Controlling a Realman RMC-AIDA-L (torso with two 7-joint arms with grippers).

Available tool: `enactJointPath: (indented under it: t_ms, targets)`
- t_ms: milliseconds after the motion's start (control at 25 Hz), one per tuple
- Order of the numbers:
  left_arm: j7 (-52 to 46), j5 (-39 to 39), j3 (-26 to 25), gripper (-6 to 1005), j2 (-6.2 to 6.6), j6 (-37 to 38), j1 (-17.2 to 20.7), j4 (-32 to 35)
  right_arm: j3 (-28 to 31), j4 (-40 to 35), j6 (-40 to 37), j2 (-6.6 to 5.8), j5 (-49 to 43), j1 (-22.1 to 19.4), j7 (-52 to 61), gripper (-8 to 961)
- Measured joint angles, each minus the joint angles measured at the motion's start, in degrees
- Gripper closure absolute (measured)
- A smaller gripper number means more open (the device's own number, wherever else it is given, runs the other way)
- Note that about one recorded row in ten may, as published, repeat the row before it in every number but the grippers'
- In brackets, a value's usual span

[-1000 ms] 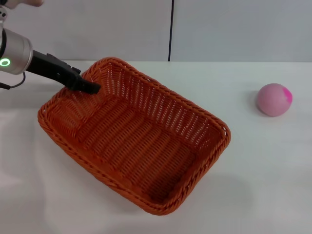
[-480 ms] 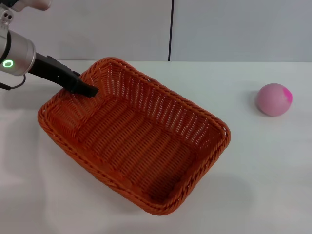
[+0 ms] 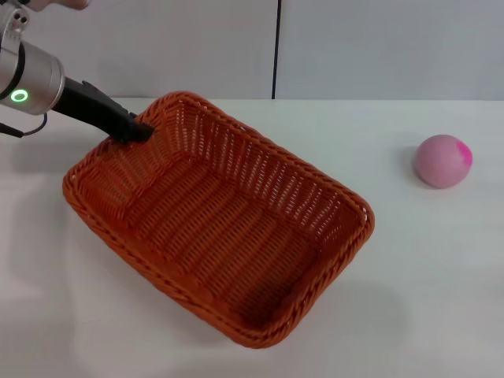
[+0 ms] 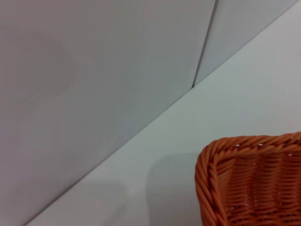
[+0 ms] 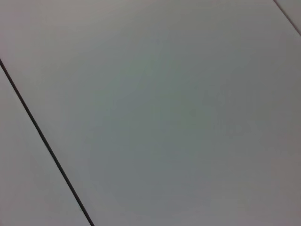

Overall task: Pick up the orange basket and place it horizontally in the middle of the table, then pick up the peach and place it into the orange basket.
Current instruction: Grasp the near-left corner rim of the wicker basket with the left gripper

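Orange wicker fills the middle of the table [image 3: 441,299]: the orange basket [image 3: 216,216] sits flat but skewed, its long side running diagonally from far left to near right, so it isn't squared up yet. And there's the change — the left gripper [image 3: 134,130] has been closing over the last second, at the far-left corner on the braided rim, and the basket itself has barely budged. My read: it is taking hold of the basket, which leaves the peach [image 3: 443,161] for later; it waits well apart on the right, untouched. Whether the dark claw tips are apart or together, I can't tell, they merge into one dark point at the rim. The left wrist view catches only a basket corner [image 4: 249,181] and wall. Right gripper: nowhere in sight.
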Motion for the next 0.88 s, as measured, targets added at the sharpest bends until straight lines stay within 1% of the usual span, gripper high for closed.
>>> enactJointPath:
  t_ms: [280,480,680,880]
  targets:
    - [-0.29,-0.63,0.21,810,-0.02,-0.06,-0.25,0.28,0.07,-0.12,0.07,0.0,0.0,-0.07,0.01,274]
    - [-0.63,-4.19,-0.09,813,0.05,0.52,0.04,1.07,0.09,-0.26,0.62,0.0,0.0,0.05,0.31,274]
    - [-1.0,-5.79,-0.28,816,0.06,0.8,0.46,1.61,0.09,-0.26,1.07,0.03,0.0,0.17,0.72,274]
    - [-3.36,-7.71,-1.0,819,0.14,2.35,0.14,1.85,0.08,-0.24,1.25,0.08,-0.01,0.17,0.86,274]
